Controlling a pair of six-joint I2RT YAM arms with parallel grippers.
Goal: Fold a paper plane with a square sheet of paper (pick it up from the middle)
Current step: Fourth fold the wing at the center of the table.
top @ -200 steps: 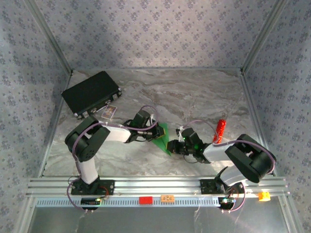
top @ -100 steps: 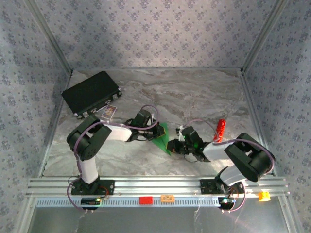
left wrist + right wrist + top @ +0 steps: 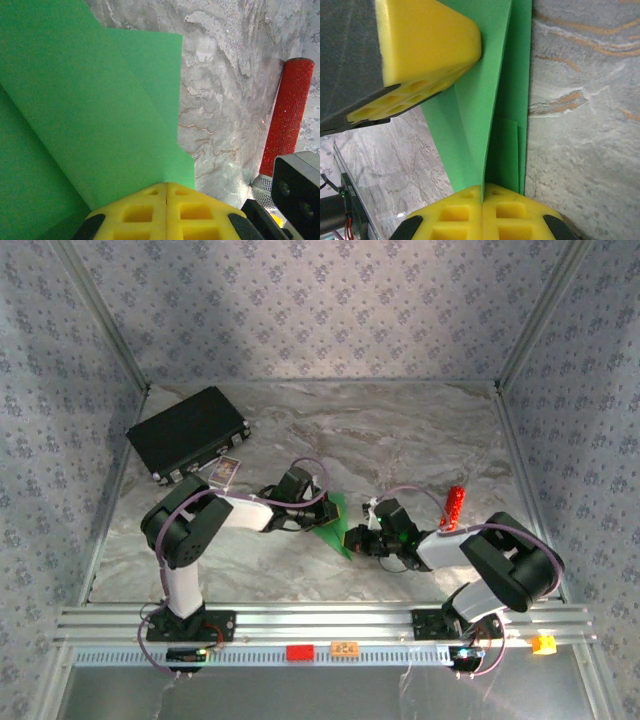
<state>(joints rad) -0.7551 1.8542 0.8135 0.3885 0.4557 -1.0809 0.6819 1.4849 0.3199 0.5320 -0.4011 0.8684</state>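
Grey marble-look table [image 3: 400, 430]; floral blue-grey wallpaper panels [image 3: 320, 300] behind and both sides of it; aluminium rail [image 3: 320, 622] along its near edge.

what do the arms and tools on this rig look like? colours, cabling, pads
The arms match. The left arm and right arm have bulky black joint housings joined by white links, and a thin purple cable loops along each. The left tool and right tool have yellow finger pads with square moulded pockets, on black holders. No markings are legible.
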